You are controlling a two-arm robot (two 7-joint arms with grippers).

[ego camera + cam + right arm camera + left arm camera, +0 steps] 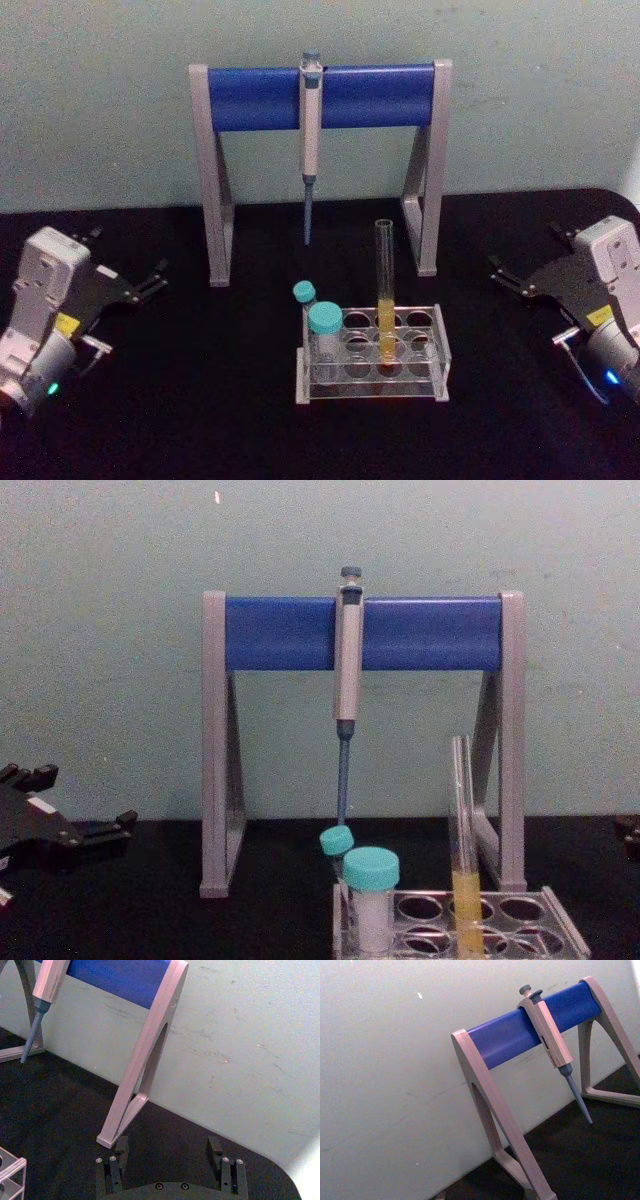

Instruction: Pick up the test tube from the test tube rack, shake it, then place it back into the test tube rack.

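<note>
Evidently nothing is done yet: the test tube [385, 280] stands in the test tube rack [372, 392]. Left gripper [128, 254] and right gripper [528, 254] flank it, jaws seemingly open, empty.

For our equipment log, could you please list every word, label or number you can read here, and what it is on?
Nothing here is legible.
The left yellow sticker, on the left gripper: too small to read.
The right yellow sticker, on the right gripper: too small to read.
The reddish marks on the pipette: blurred, unreadable.
</note>
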